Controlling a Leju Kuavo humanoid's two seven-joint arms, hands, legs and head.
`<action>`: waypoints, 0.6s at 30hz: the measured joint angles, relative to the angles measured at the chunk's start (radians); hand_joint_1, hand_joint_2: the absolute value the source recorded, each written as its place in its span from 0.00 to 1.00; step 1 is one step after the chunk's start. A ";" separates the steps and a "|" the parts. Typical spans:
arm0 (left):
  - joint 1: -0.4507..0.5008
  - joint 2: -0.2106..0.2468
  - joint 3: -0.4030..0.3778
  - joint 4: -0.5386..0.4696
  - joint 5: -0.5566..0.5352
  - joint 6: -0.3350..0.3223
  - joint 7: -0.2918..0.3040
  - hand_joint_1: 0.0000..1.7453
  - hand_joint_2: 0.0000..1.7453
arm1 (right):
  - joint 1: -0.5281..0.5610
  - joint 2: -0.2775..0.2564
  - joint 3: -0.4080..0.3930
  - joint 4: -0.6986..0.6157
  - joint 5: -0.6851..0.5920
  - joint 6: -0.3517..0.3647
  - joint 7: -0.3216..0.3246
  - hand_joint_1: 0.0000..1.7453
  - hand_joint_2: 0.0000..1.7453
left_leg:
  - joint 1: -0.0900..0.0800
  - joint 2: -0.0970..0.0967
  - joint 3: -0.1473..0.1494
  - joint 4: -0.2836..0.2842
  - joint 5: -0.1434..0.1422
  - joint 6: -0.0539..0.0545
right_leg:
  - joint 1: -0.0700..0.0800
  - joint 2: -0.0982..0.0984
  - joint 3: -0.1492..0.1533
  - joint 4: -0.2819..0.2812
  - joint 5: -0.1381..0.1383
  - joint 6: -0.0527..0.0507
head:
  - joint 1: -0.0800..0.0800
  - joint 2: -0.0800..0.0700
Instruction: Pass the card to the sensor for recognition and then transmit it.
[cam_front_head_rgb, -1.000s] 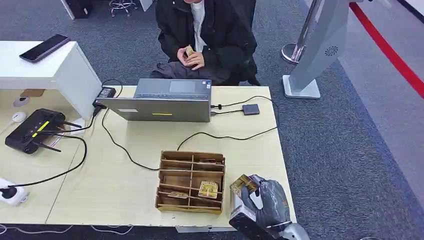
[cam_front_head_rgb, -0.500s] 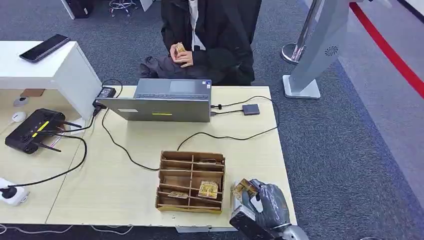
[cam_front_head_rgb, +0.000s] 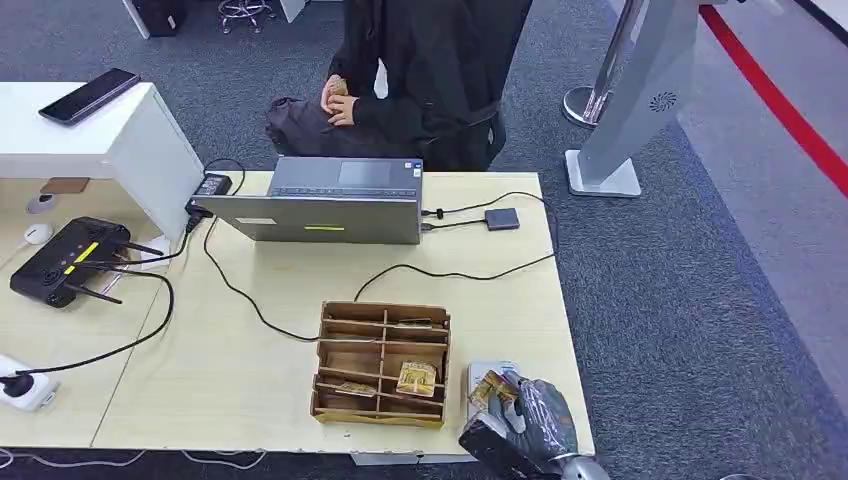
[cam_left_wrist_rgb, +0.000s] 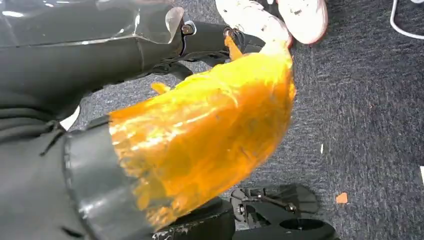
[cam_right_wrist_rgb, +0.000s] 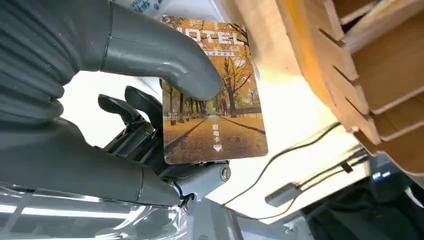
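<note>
Pinching the hotel key card (cam_right_wrist_rgb: 215, 100) between thumb and fingers (cam_right_wrist_rgb: 135, 107), your right hand (cam_front_head_rgb: 530, 425) hovers over the white sensor pad (cam_front_head_rgb: 482, 372).

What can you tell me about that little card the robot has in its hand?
The card is a flat, glossy hotel key card printed with an autumn avenue of golden trees, the word HOTEL along one end and small characters with an arrow near the other. The right hand pinches it, thumb across its face, over a white pad beside the cardboard organiser.
</note>
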 joint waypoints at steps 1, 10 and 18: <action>0.000 0.000 -0.003 0.000 0.000 0.000 0.000 0.00 0.00 | -0.001 0.000 0.000 0.006 -0.003 0.000 0.000 1.00 1.00 | 0.000 0.000 0.000 0.000 0.000 0.000 | 0.000 0.000 0.000 0.000 0.000 0.000 | 0.000 0.000; -0.001 0.000 -0.015 0.000 0.000 0.000 0.002 0.00 0.00 | -0.011 0.000 0.000 0.051 -0.013 -0.002 0.000 1.00 1.00 | 0.000 0.000 0.000 0.000 0.000 0.000 | 0.000 0.000 0.000 0.000 0.000 0.000 | 0.000 0.000; -0.001 0.000 -0.022 0.000 -0.001 0.001 0.008 0.00 0.00 | -0.026 0.008 -0.004 0.085 -0.008 -0.019 0.000 1.00 1.00 | 0.000 0.000 0.001 0.000 0.000 0.000 | 0.000 0.000 0.000 0.000 0.000 0.000 | 0.000 0.000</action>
